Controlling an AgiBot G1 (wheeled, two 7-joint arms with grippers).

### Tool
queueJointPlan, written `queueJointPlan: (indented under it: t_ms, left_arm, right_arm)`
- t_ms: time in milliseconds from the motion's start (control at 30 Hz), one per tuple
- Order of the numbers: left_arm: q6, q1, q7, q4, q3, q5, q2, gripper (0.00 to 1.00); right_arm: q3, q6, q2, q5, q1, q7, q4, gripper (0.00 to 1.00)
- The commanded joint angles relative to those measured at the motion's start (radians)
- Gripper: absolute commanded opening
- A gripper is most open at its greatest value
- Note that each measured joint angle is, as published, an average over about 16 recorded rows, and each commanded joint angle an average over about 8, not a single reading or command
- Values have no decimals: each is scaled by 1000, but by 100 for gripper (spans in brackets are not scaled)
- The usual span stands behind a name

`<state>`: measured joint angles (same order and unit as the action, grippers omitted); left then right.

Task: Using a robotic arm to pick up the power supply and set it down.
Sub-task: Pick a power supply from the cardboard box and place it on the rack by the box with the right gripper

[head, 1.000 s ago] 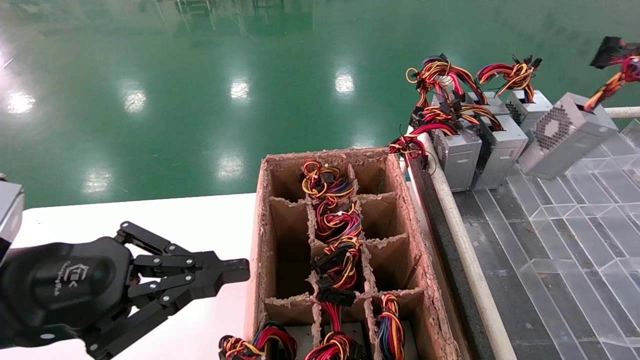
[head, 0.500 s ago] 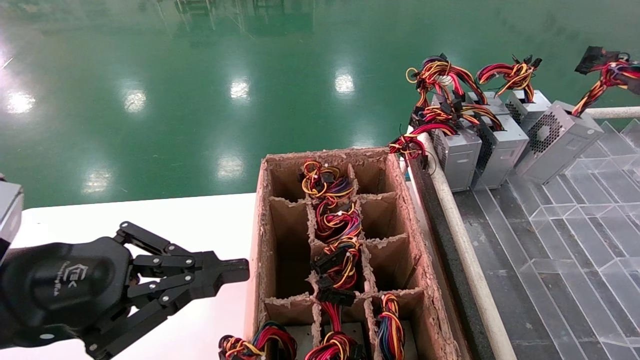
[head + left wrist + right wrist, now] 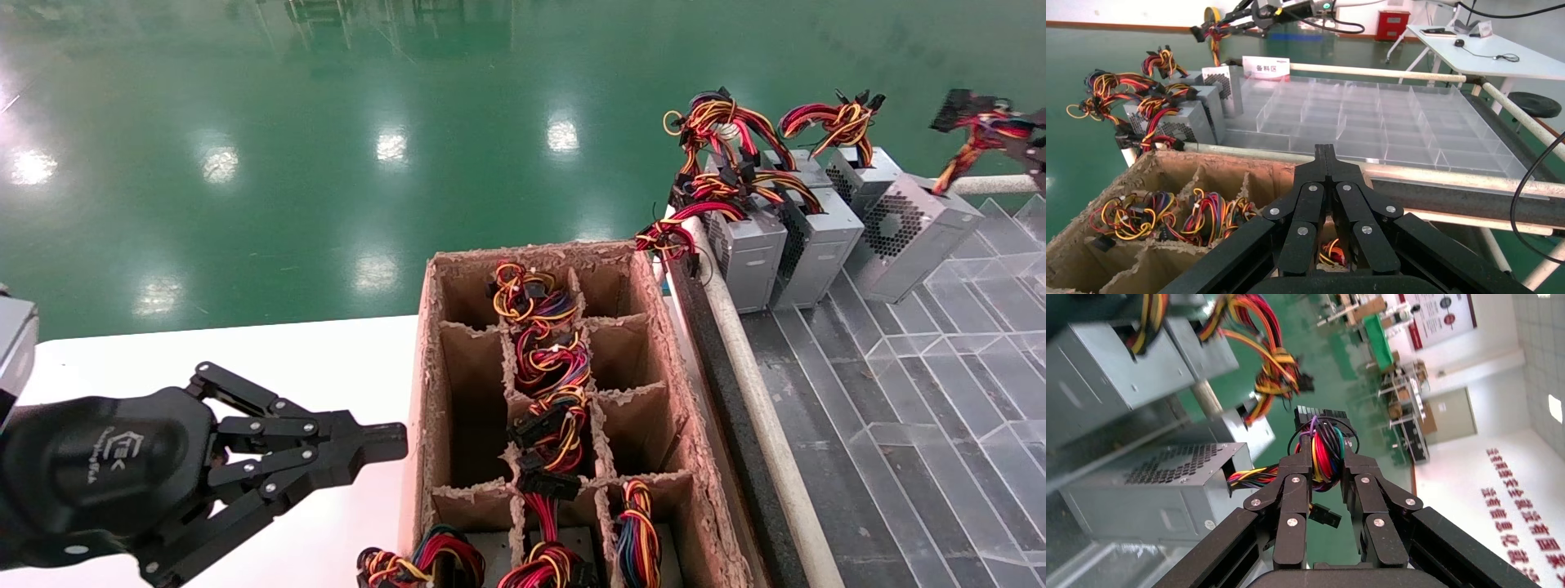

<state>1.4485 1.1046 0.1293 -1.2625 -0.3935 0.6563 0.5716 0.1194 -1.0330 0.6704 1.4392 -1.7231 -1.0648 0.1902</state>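
Right wrist view shows the power supply (image 3: 1150,487) hanging by its wire bundle (image 3: 1324,456), which the right end effector (image 3: 1326,458) clamps between its fingertips, the box just beside the row of other units (image 3: 784,237) on the clear divided tray (image 3: 940,384). Since it dangles from wires, the arm should probably lower slowly until the box rests flat before letting go. The left end effector (image 3: 384,445), pinched closed and empty, is parked over the white table (image 3: 245,351) beside the cardboard crate (image 3: 433,392).

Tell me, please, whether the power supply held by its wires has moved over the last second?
Yes. The power supply, held by the right gripper, has settled lower and closer to the row of parked supplies.
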Motion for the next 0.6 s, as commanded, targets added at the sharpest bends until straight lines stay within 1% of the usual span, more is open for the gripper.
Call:
queueJointPlan:
  t_ms: [33,233,600]
  left_arm:
    - [0,0,0,0,0,0,0,0]
    - [0,0,0,0,0,0,0,0]
    - [0,0,0,0,0,0,0,0]
  right_arm:
    - [0,-4,12,-1,-9,-26,-18,0]
    - [-3,-36,33,-9,-20,-71,-58,0]
    - [-10,-77,57,-23,-27,-110,-116,0]
